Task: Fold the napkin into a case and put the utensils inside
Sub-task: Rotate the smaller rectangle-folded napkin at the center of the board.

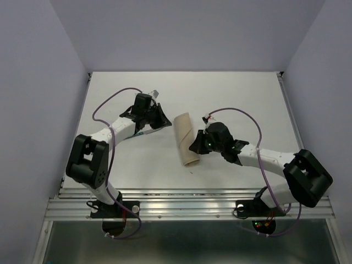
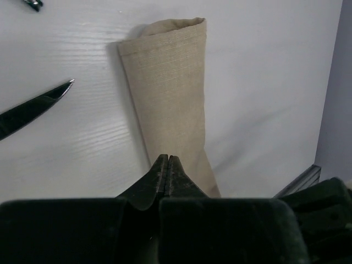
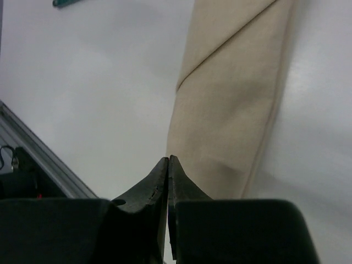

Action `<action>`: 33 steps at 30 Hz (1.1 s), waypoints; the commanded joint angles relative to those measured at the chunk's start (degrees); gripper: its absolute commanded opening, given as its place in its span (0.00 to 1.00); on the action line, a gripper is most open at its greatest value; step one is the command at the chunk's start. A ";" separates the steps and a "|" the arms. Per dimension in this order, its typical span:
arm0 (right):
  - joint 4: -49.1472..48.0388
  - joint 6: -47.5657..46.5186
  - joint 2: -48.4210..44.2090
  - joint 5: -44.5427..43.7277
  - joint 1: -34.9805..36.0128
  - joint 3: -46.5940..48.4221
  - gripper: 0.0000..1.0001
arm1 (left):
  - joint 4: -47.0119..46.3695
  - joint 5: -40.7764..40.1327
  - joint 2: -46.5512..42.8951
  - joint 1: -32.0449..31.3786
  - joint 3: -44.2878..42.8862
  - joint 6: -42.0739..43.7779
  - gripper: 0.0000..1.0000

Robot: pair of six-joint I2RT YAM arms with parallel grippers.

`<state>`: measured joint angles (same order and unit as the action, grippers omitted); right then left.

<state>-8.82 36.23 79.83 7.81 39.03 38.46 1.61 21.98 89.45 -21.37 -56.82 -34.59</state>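
White tabletop (image 1: 231,99) carried your napkin (image 1: 186,140) at its middle, already folded into a narrow case (image 2: 168,82) whose far end looked open. You had a knife (image 2: 33,113) lying on the bare surface beside it, not inside, so by my reading loading the utensils was left. Your left gripper (image 2: 168,159) and right gripper (image 3: 168,159) flanked the cloth, each with jaws pressed together on nothing.

utensil (image 2: 33,113) cut off at left edge, case (image 2: 170,99) near end hidden behind left tool (image 2: 168,159)
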 commanded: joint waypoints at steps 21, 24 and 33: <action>8.02 2.45 1.39 -15.55 5.45 -3.39 0.04 | 2.96 0.26 33.50 -5.88 -31.94 3.30 0.00; 10.47 2.18 -2.73 -16.77 5.45 -3.04 0.05 | 3.75 0.35 34.04 -5.88 -33.88 3.56 0.00; 13.13 2.80 -1.89 -20.55 5.45 2.84 0.06 | 4.02 0.96 25.44 -5.88 -32.58 3.04 0.00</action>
<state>3.16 39.35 75.53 -8.82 44.34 36.91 5.34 22.68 123.46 -27.03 -89.03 -32.60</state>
